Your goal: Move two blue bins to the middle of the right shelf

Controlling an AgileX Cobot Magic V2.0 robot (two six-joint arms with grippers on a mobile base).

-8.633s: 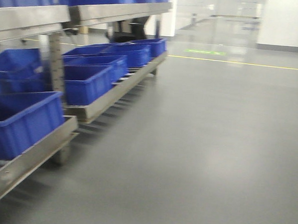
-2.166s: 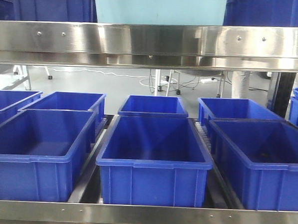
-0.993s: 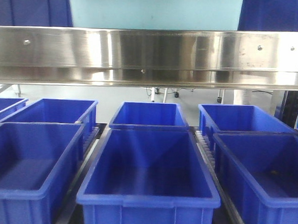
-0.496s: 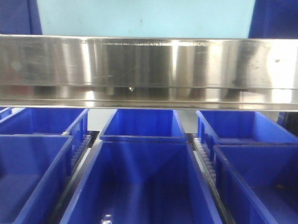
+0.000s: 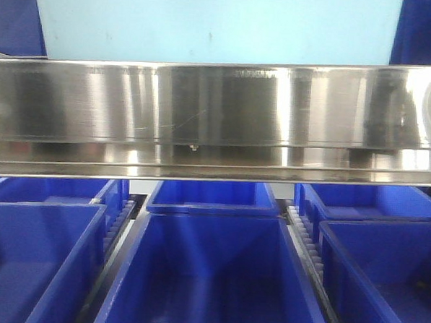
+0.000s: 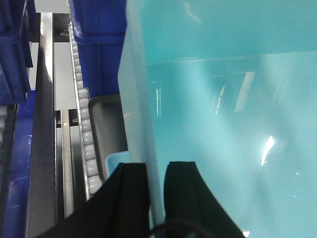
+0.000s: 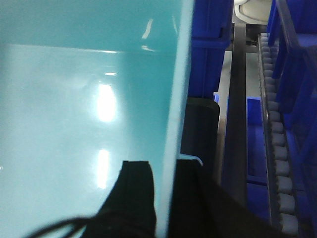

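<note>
A pale light-blue bin [image 5: 215,24] fills the top of the front view, just above the right shelf's wide steel rail [image 5: 218,118]. My left gripper [image 6: 156,186] is shut on the bin's left wall [image 6: 141,99], one finger outside and one inside. My right gripper [image 7: 163,193] is shut on the opposite wall [image 7: 176,99] in the same way. A second pale-blue rim edge [image 6: 115,161] peeks out just outside the held wall, and it shows again in the right wrist view [image 7: 190,157]. I cannot tell whether that is a second bin nested underneath.
Dark blue bins [image 5: 209,277] stand in rows on the level below the rail. More dark blue bins [image 5: 13,13] flank the pale bin on both sides. White roller tracks [image 6: 81,124] run beside the bin, with a dark blue bin [image 6: 99,44] ahead.
The shelf has come closer: the steel rail looms larger and lower, and the pale bin spans more of the top. The lower dark bins have slid slightly lower in the frame.
</note>
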